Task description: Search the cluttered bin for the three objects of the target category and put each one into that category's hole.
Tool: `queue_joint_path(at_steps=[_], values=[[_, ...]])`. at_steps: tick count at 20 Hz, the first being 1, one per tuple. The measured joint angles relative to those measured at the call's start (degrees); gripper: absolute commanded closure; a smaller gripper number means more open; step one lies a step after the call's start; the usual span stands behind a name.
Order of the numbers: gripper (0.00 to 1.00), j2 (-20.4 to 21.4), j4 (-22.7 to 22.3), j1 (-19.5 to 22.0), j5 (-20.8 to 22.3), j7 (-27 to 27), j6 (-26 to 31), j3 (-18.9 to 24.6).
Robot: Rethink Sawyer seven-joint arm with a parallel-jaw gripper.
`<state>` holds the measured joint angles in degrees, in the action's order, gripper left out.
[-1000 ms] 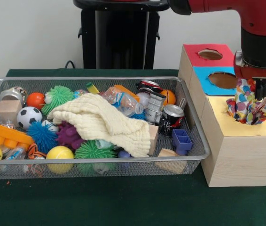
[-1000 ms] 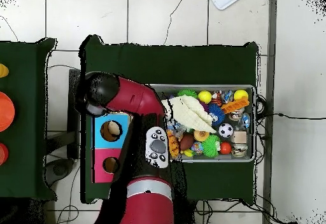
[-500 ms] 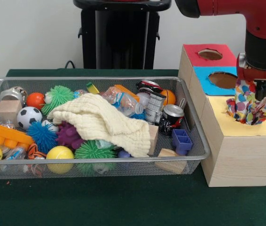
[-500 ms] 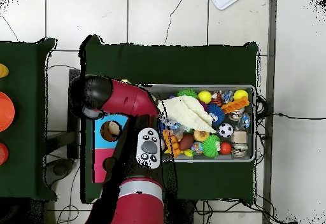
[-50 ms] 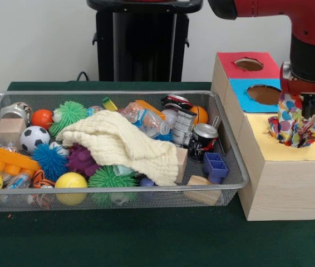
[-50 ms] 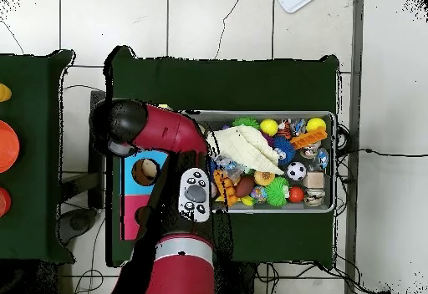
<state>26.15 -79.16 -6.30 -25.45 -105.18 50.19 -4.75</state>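
Patterned cloth bunched over yellow hole on sorting box, beside wire bin, partly inserted. End effector directly above cloth, apparently for pushing it through; closure not discernible.

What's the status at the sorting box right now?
Gripper over the yellow section, open or shut unclear. Spotted cloth bunched in the hole, partly sticking out. Cream towel lies in the bin. Nothing blocking.
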Motion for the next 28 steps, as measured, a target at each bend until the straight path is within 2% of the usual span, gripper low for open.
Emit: queue_joint_path(at_steps=[16, 28], values=[[1.00, 5.47, -0.51, -0.01, 0.15, 0.00, 4.27, -1.43], [1.00, 5.77, -0.52, 0.06, 4.40, 0.00, 4.27, -3.01]])
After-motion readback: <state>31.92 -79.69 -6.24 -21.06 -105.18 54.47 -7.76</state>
